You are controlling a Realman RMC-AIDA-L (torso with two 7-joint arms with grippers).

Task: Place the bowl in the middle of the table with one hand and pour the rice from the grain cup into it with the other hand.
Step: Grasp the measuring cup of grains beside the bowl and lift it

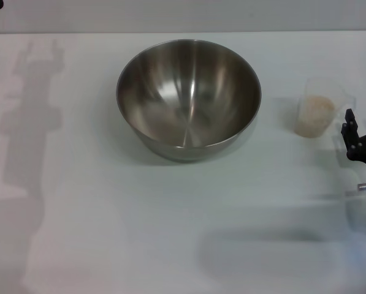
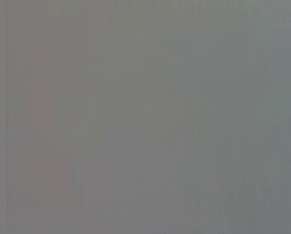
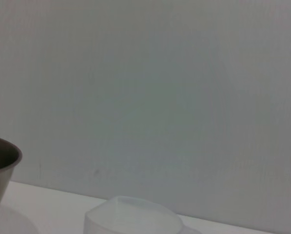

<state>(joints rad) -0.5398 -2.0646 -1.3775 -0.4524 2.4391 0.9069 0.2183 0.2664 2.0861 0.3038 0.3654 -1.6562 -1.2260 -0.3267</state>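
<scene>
While the right claw (image 1: 362, 131) gapes beside the clear tapered grain cup (image 1: 317, 109), the round steel bowl (image 1: 188, 98) gleams.

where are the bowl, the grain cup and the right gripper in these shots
bowl (image 1: 189, 98): head view, shiny inner wall.
grain cup (image 1: 316, 116): head view, rice-filled body.
right gripper (image 1: 362, 138): head view, right edge, between the black fingers.

Head view overlooks table (image 1: 78, 214); right wrist sits low, sharing bowl (image 1: 189, 98).
</scene>
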